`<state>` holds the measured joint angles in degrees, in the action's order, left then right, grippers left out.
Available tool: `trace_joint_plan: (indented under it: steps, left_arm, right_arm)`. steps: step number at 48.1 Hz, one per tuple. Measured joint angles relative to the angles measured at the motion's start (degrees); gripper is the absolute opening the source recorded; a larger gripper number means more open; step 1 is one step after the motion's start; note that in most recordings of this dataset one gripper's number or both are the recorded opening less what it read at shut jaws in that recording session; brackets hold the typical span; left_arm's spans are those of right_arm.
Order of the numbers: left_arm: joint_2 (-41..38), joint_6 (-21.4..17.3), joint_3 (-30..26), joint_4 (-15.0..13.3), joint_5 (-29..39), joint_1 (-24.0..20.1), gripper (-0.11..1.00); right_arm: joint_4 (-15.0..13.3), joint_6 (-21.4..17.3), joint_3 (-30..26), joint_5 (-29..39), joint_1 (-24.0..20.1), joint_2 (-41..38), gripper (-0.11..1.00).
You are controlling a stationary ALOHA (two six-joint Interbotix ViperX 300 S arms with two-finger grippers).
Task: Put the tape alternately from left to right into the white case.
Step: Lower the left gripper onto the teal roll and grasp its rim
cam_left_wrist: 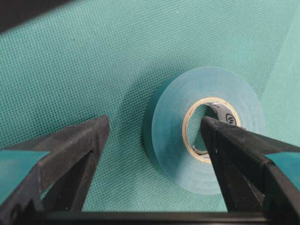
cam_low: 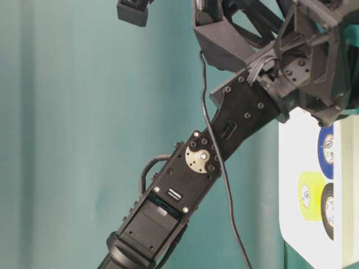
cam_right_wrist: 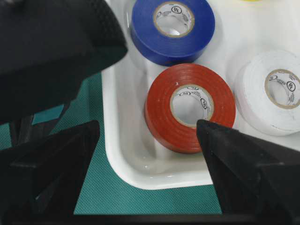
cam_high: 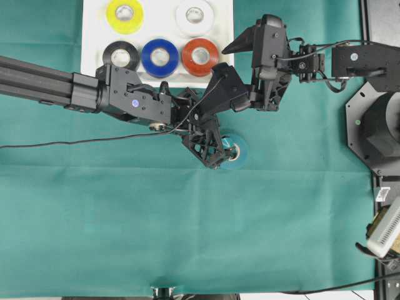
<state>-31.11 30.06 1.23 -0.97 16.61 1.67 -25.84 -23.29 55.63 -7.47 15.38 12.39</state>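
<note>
Green cloth [cam_high: 125, 219]; left gripper [cam_left_wrist: 154, 136] released, astride teal tape [cam_left_wrist: 206, 131]; right gripper [cam_right_wrist: 150, 136] released, seemingly above white case [cam_right_wrist: 140, 168]

From overhead, my left gripper [cam_high: 220, 156] covers about half of the green tape roll [cam_high: 236, 151], so its near rim is hidden. At my left wrist, one of my fingers [cam_left_wrist: 225, 140] blocks part of that roll's core, and the print there is too small to read. Around the white case [cam_high: 94, 37]: its far rim is cut off overhead, and the table-level view shows only a strip, with the yellow roll [cam_low: 309, 196] half hidden and the blue roll [cam_low: 327, 151] partly hidden by the case's rim.
</note>
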Motion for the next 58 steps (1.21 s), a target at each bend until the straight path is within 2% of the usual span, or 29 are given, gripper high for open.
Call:
trace_joint_plan:
  steps: [7, 11, 15, 21, 23, 58]
  left_arm:
    - [0.00, 0.00, 0.00, -0.09, 0.09, 0.00, 0.92]
    - [0.09, 0.00, 0.00, 0.00, 0.18, 0.00, 0.84]
    - [0.00, 0.00, 0.00, 0.00, 0.26, 0.00, 0.67]
    - [-0.35, 0.00, 0.00, 0.00, 0.35, 0.09, 0.34]
    - [-0.44, 0.00, -0.09, 0.00, 0.44, 0.26, 0.26]
    - [0.97, -0.26, -0.35, 0.00, 4.92, 0.88, 0.26]
  right_arm:
    - [0.00, 0.00, 0.00, -0.09, 0.00, 0.00, 0.84]
    - [0.00, 0.00, 0.00, 0.00, 0.00, 0.00, 0.84]
    - [0.00, 0.00, -0.09, 0.00, 0.09, 0.00, 0.84]
    - [0.00, 0.00, -0.09, -0.09, 0.00, 0.00, 0.84]
    - [0.00, 0.00, 0.00, 0.00, 0.00, 0.00, 0.84]
    - [0.00, 0.00, -0.09, -0.09, 0.00, 0.00, 0.84]
